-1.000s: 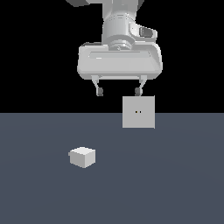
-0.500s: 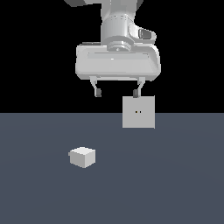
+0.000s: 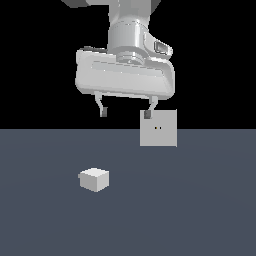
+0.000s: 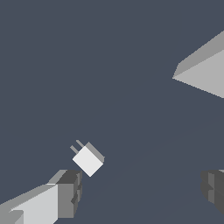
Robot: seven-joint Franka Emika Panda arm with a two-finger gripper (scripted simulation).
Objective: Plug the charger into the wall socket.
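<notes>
We are at the opening step: the approach to the charger (image 3: 94,179), with nothing grasped yet. Our pincer (image 3: 126,113) hangs high above the table (image 3: 210,215) with its two fingers spread wide apart and empty. The charger sits on the table, below the pincer and toward the exterior view's left, well apart from the fingers. In the wrist view the charger (image 4: 89,159) shows two thin prongs sticking out of one face, and it lies turned at an angle to the line between our fingertips. The wall socket (image 3: 158,128) stands upright farther back on the exterior view's right, its two dark holes facing the camera.

Next we need to bring the pincer down over the charger, turn the wrist so the fingers meet its flat sides, and keep clear of the prongs.

Against the frames from a second ago, the arm has swung slightly to the exterior view's left and the pincer has tilted; the charger and socket stand where they were.
</notes>
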